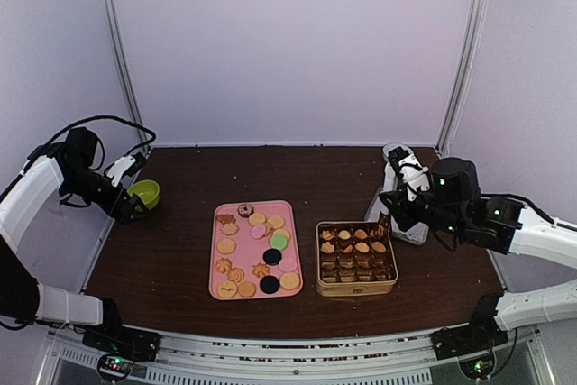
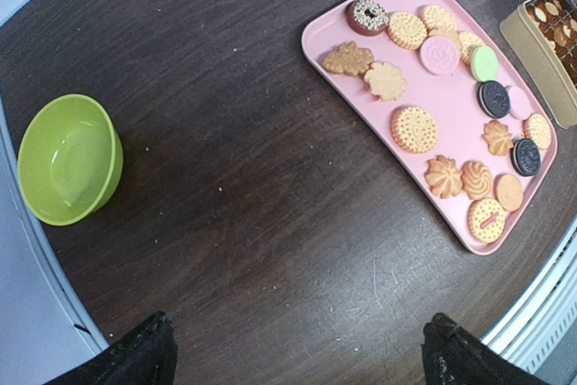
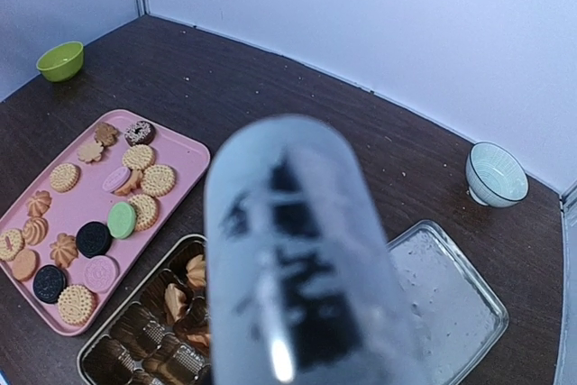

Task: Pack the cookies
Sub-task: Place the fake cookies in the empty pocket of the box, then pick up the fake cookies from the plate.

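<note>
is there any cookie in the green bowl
No, the green bowl shows only its bare inside in the left wrist view, while the cookies lie on the pink tray.

My dark brown wooden table (image 1: 171,250) carries a pink tray (image 1: 215,259) at its middle, with a gold tin (image 1: 356,291) just beside it on the right, not touching. A clear lid (image 3: 451,295) lies to the right of the tin. A green bowl (image 1: 144,193) sits by the left edge, a pale bowl (image 3: 496,174) near the far right corner
</note>
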{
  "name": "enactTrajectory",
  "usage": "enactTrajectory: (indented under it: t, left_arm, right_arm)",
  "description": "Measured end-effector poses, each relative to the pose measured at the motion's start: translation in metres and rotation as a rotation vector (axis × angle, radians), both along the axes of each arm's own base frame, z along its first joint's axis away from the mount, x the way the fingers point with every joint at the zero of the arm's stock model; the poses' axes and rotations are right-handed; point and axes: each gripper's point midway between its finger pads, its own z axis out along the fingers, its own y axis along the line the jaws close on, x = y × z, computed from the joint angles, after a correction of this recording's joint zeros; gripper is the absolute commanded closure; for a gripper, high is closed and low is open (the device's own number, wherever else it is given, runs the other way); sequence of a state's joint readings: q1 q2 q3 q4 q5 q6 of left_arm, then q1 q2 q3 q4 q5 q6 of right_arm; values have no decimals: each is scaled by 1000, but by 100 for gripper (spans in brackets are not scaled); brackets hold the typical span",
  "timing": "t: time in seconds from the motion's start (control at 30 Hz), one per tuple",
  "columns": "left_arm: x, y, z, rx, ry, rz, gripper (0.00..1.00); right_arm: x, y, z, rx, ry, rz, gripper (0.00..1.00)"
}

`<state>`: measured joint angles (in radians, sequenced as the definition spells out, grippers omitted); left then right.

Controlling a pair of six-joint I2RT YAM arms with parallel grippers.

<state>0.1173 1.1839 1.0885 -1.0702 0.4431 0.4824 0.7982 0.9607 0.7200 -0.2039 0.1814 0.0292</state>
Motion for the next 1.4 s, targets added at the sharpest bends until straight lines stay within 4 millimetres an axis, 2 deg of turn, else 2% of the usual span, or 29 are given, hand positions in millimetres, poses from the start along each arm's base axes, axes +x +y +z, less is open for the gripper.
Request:
enactTrajectory:
  t: [0.1,0.23,0.33,0.43,0.7,0.93,1.23,1.4]
  left_arm:
    - [0,0,0,1,-1,-2,2]
    - [0,0,0,4,-2,-5,2]
    - [0,1,-1,9,-1,-3,2]
    - [0,2,-1,15,0,-1,2]
    - [-2,2,1,19,-9,-1,2]
    - [-3,2,3,24,-17,-7,2]
    - [-7,2,0,21,2,-8,2]
    - [-8,2,0,21,6,-9,2]
  right_arm:
    - [0,3,15,24,-17,13,73]
    - [-4,17,42,76,-54,57,73]
    - [-10,41,58,109,-73,116,73]
    - [-17,80,62,128,-70,198,73]
    - [-36,196,36,134,8,396,74]
    - [-44,268,31,190,40,506,73]
    - [-53,317,-5,194,111,575,69]
    - [-52,332,-15,189,124,588,68]
